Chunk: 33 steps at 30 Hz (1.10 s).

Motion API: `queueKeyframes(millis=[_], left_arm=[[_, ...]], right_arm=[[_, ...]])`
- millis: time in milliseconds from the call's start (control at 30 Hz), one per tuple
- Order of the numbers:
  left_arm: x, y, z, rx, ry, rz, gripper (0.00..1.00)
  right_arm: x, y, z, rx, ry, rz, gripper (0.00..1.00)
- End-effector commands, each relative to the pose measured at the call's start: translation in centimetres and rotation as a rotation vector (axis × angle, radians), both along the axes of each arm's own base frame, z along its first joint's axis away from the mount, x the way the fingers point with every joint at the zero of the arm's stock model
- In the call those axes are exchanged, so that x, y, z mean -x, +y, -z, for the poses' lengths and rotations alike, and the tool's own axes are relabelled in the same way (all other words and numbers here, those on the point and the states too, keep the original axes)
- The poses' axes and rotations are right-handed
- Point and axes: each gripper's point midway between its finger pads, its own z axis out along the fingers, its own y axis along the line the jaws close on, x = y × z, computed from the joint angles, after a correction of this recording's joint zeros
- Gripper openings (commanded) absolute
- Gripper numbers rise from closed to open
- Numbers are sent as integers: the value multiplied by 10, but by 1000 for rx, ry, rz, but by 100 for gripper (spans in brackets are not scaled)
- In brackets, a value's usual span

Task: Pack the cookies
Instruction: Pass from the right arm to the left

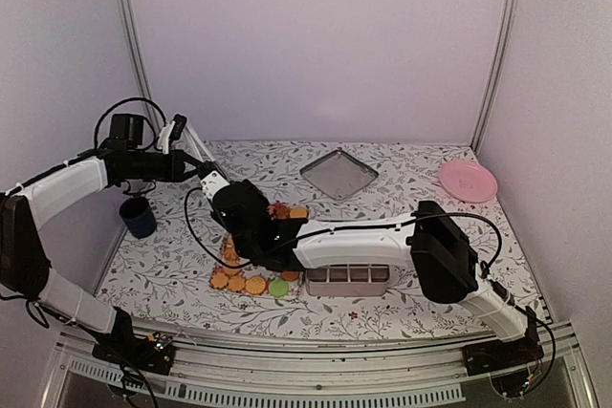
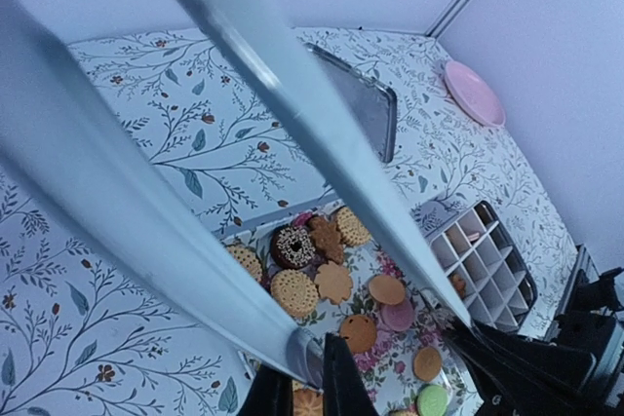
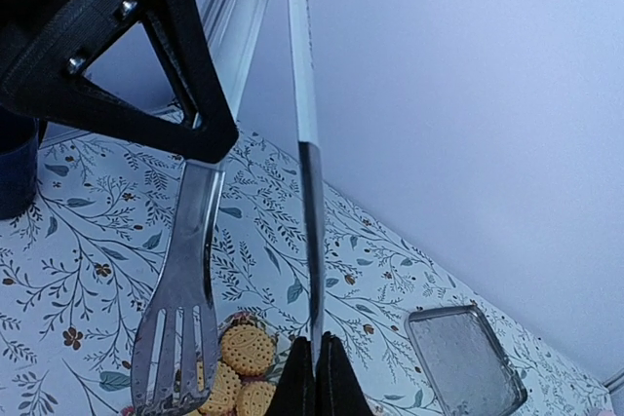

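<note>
Top external view, cookies (image 1: 251,284) clustered on the worktop (image 1: 402,188) just left of a divided tray (image 1: 349,279), some toward the near edge, left hand (image 2: 307,377) and right hand (image 3: 315,377) each clamped on the metal tongs (image 3: 185,270).

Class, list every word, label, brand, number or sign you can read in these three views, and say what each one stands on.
No text can be read in any view.
The cookies show only moulded patterns, too small to tell whether any are letters.
The metal tongs, the metal tray, the pink plate, the blue cup and the divided box show no writing.
</note>
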Motion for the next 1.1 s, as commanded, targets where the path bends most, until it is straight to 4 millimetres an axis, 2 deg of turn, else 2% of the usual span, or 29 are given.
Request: queueKeyframes(millis=[0,67,133,267,467,567,633,733,767,900,1000,1067], left_arm=[[-19,30,8,-140,-66,-124,0],[-25,40,12,-192,-71,-166,0],[-31,52,14,-252,-81,-220,0],[-38,70,11,-347,-131,-286,0],[-46,91,7,-495,-217,-340,0],[-47,92,6,-522,-229,-336,0],[-47,86,2,-514,-245,-309,0],[-45,72,-8,-507,-283,-262,0],[-44,68,-10,-508,-294,-244,0],[-40,54,-19,-514,-332,-186,0],[-33,43,-26,-500,-361,-125,0],[-23,31,-28,-474,-384,-50,0]], right_arm=[[8,-12,-59,-196,-20,8,0],[9,-15,-60,-211,-11,9,0],[12,-24,-81,-254,-11,12,0],[14,-41,-95,-301,5,18,0],[19,-61,-109,-349,47,0,0],[26,-63,-111,-366,85,-46,0],[33,-58,-108,-372,122,-100,2],[46,-41,-98,-385,202,-216,16],[51,-35,-96,-386,227,-259,25],[81,-13,-103,-387,307,-479,52],[105,-5,-117,-403,365,-661,62],[112,-10,-126,-435,439,-786,63]])
